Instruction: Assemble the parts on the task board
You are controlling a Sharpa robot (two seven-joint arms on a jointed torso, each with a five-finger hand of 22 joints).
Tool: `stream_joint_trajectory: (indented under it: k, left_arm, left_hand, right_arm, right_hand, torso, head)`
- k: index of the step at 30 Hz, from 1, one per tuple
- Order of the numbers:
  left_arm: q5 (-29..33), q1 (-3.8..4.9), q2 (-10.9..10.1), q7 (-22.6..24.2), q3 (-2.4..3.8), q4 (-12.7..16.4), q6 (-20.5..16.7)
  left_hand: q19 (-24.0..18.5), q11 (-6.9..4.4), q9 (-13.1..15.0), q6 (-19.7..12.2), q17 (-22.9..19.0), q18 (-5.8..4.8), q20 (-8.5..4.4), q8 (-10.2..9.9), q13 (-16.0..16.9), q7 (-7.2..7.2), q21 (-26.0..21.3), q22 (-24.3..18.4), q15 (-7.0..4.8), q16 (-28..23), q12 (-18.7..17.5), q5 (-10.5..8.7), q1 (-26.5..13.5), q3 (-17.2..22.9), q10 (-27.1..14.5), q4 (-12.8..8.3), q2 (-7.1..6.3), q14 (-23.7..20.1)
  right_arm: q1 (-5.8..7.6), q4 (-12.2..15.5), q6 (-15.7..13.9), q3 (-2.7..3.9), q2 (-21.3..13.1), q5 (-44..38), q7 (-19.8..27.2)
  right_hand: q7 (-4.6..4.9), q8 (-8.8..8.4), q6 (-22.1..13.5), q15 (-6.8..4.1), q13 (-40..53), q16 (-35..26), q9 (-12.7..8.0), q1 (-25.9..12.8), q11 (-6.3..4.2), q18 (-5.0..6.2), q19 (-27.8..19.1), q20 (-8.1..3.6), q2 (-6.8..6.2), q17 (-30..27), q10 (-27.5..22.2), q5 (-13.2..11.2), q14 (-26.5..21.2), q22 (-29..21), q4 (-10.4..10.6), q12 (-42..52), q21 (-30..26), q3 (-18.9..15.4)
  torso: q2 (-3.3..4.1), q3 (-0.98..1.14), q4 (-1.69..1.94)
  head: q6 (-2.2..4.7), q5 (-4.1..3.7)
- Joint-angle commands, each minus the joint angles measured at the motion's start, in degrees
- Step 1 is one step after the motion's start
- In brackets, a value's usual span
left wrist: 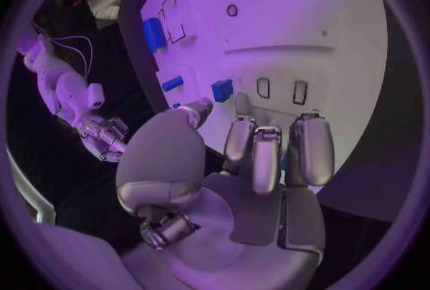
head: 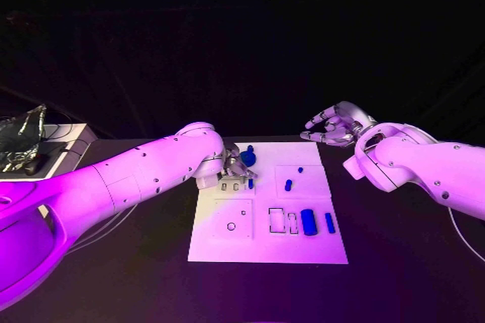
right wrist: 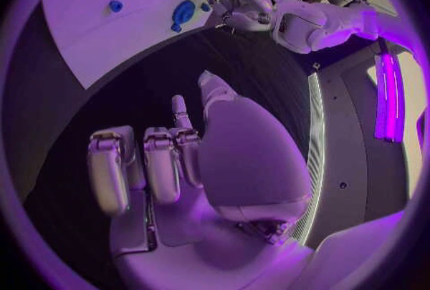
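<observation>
my left hand sits over the board's far left, fingers apart, holding nothing; right hand hovers off the board, loosely spread, empty too

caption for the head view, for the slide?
Left hand over the white board's far corner among blue parts; right hand empty beyond the board.

- Near half of the white board holds a plate, slots and blue parts; open approach from the front edge.
- Far left corner is blocked by the left hand, set low over the board beside a round blue part.
- Right hand is held off the board, past its far right corner, fingers curled, nothing held.
- Two blue bars lie beside the slots at the right.
- Left table edge is crowded by a box.
</observation>
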Motion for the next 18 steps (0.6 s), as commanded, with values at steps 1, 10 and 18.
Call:
stream_joint_trajectory:
  k: [1, 10, 18]
  left_arm:
    - [-0.6, 0.10, 0.6, 0.0, -0.03, -0.5, 3.2]
    - [-0.5, 0.10, 1.2, 0.4, -0.10, -1.0, 3.2]
    - [-0.5, 0.09, 1.2, 0.5, -0.10, -1.0, 3.6]
  left_hand:
    - [0.5, 0.02, 0.1, -0.5, 14.7, -0.62, 0.03, 0.1, -0.1, -0.07, 0.3, 0.0, -0.31, 0.3, -0.2, 0.03, -0.3, 0.3, -0.2, -0.1, 0.05, 5.8]
    - [0.5, 0.04, 0.1, -0.6, 14.6, -0.61, 0.05, 0.1, -0.3, -0.05, 0.3, -0.1, -0.29, 0.3, -0.4, 0.03, -0.2, 0.5, -0.4, -0.1, 0.07, 5.8]
    - [0.4, 0.09, 0.3, -0.7, 14.6, -0.61, 0.11, 0.1, -0.3, 0.00, 0.3, 0.0, -0.23, 0.2, -0.4, 0.03, 0.1, 0.9, -0.5, -0.2, 0.13, 5.8]
  right_arm:
    - [0.01, 0.0, 1.2, 0.03, 0.2, -1.2, -0.2]
    - [0.02, -0.1, 1.3, 0.03, 0.4, -1.4, -0.4]
    - [0.02, -0.2, 1.6, 0.03, 0.6, -1.6, -0.5]
  right_hand:
    - [0.10, 0.10, -0.4, -0.37, 13.2, 0.4, 0.1, 0.0, -0.18, -0.51, 5.4, -0.29, 0.07, 15.1, 4.2, 0.4, 6.0, 14.2, 0.0, 0.1, -0.1, 0.3]
    - [0.11, 0.10, -0.4, -0.37, 13.2, 0.4, 0.1, 0.0, -0.17, -0.51, 5.4, -0.29, 0.07, 15.1, 4.2, 0.4, 6.0, 14.2, 0.0, 0.1, -0.2, 0.3]
    - [0.11, 0.10, -0.4, -0.37, 13.2, 0.4, 0.1, 0.0, -0.17, -0.51, 5.4, -0.29, 0.07, 15.1, 4.2, 0.4, 6.0, 14.2, 0.0, 0.1, -0.2, 0.3]
  torso:
    - [0.13, -0.02, -0.07]
    - [0.38, -0.04, -0.14]
    - [0.33, -0.08, -0.11]
  head:
    - [-0.10, -0.08]
    - [-0.50, 0.06]
    - [-0.71, 0.04]
